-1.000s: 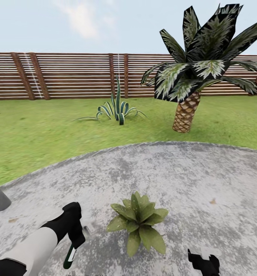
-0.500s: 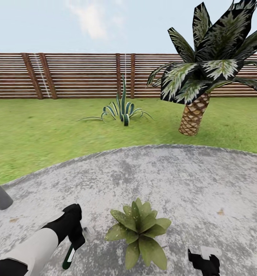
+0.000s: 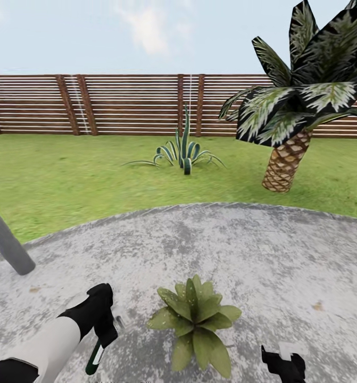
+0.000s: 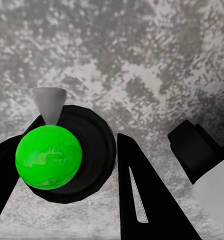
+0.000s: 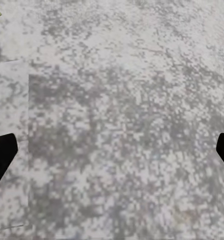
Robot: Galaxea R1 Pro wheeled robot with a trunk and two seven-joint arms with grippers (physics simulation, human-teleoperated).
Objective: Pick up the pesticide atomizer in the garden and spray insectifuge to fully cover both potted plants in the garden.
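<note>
View swung left since earlier frame; left claw [image 3: 101, 340] still clenched on pesticide atomizer [image 3: 96, 359] beside potted plant [image 3: 194, 324]; right claw [image 3: 282, 364] released. Spraying likely imminent.

mottled grey stone patio [image 5: 122, 120]; 2 black fingers [image 5: 2, 152] wide apart at edges.

A low rosette of broad green leaves [image 3: 194, 319] sits at the lower centre on the round grey stone patio [image 3: 263, 255], the slim dark green bottle [image 3: 96, 358] at lower left, the striped spiky agave [image 3: 182, 151] on the green lawn [image 3: 56, 181] mid-frame, the palm [image 3: 295, 106] upper right, the brown slatted wooden fence [image 3: 125, 103] behind.
</note>
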